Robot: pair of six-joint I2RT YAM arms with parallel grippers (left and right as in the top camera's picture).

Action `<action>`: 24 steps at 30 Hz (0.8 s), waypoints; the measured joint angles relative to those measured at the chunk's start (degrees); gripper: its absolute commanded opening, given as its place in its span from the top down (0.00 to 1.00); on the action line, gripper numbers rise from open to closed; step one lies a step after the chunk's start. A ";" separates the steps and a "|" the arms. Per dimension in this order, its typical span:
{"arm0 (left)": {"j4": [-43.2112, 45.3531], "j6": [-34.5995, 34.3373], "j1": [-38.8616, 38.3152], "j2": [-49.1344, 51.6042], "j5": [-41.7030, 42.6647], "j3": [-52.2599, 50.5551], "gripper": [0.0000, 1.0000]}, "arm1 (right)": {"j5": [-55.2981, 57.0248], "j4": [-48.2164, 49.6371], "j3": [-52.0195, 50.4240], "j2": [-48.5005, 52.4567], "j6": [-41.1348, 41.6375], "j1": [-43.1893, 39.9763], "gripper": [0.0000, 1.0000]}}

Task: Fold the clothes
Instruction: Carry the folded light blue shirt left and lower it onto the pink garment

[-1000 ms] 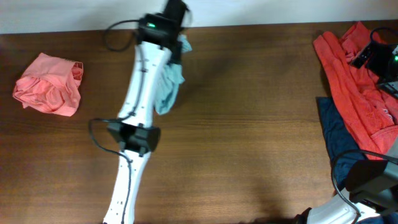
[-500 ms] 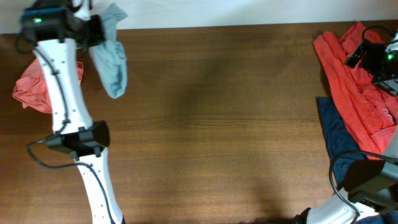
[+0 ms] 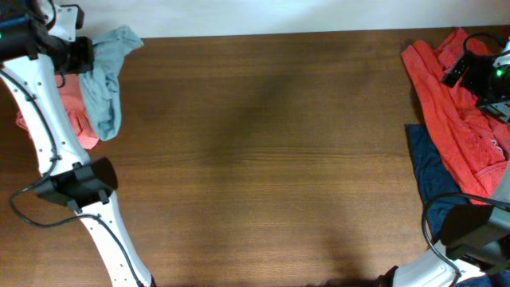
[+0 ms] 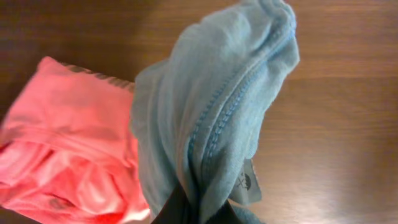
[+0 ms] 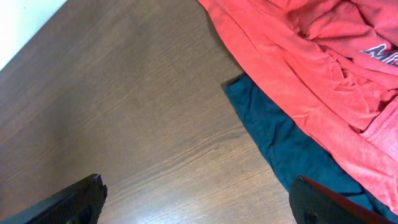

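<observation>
My left gripper (image 3: 82,53) is shut on the pale blue-green T-shirt (image 3: 103,88), bunched and hanging at the table's far left; it fills the left wrist view (image 4: 214,118). It hangs over the crumpled salmon-pink garment (image 3: 76,119), also in the left wrist view (image 4: 68,155). My right gripper (image 3: 468,72) is open and empty above the orange-red garment (image 3: 454,112) at the far right. The right wrist view shows its fingers (image 5: 199,199) wide apart over bare wood, with the orange-red garment (image 5: 298,56) and the navy garment (image 5: 292,149) beside them.
The dark wooden table (image 3: 271,159) spans the view, with a white wall strip along its far edge. The left arm's white links and black cable run up the left side. The navy garment (image 3: 430,179) lies at the right edge.
My left arm has swung from the table's upper middle to the far left, carrying the blue-green T-shirt over the salmon-pink garment. The right arm has barely moved.
</observation>
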 measured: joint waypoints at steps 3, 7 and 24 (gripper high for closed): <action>3.04 1.38 1.97 0.00 0.04 -3.02 1.00 | 0.00 -0.04 0.00 0.00 -0.02 0.00 0.01; 6.36 2.16 4.02 0.00 1.31 -8.31 1.00 | -0.96 -0.09 0.00 0.00 -0.02 0.00 0.01; 9.44 2.82 -3.98 0.00 7.15 -12.50 1.00 | -2.99 0.87 0.00 0.00 0.02 0.00 0.01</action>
